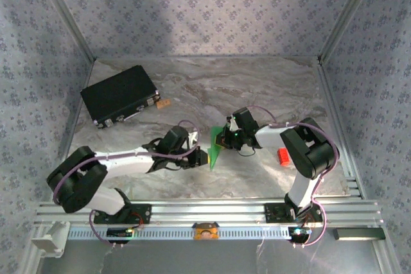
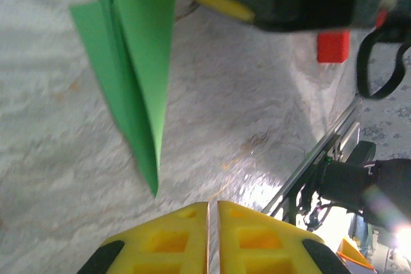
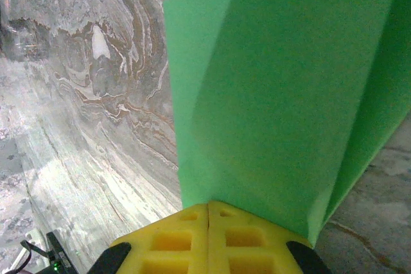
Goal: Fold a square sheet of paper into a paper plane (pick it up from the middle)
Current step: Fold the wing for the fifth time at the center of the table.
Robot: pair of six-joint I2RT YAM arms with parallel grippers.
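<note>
Paper plane (image 1: pixel 213 149): one, pinched by right claw (image 3: pixel 209 206); left claw (image 2: pixel 213 205): slightly open, apparently empty; red block (image 1: pixel 283 156): one

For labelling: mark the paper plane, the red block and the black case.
paper plane (image 1: pixel 214 145), top view, middle of the folded green body.
red block (image 1: pixel 283 156), top view, centre of its top face.
black case (image 1: pixel 120 95), top view, middle of the lid.

1. The paper plane (image 3: pixel 282 94) is thin green paper, matt, smooth and sharply creased.
2. The bench (image 1: pixel 257 88) is a marble-patterned surface, smooth and glossy, with glare near its front.
3. The left fingers (image 2: pixel 168 240) and right fingers (image 3: pixel 168 242) are yellow plastic, matt, moulded with square recesses.
4. The black case (image 1: pixel 120 95) looks like hard, dull plastic.
5. The front rail (image 1: pixel 205 211) is ribbed bare metal with a satin sheen.
</note>
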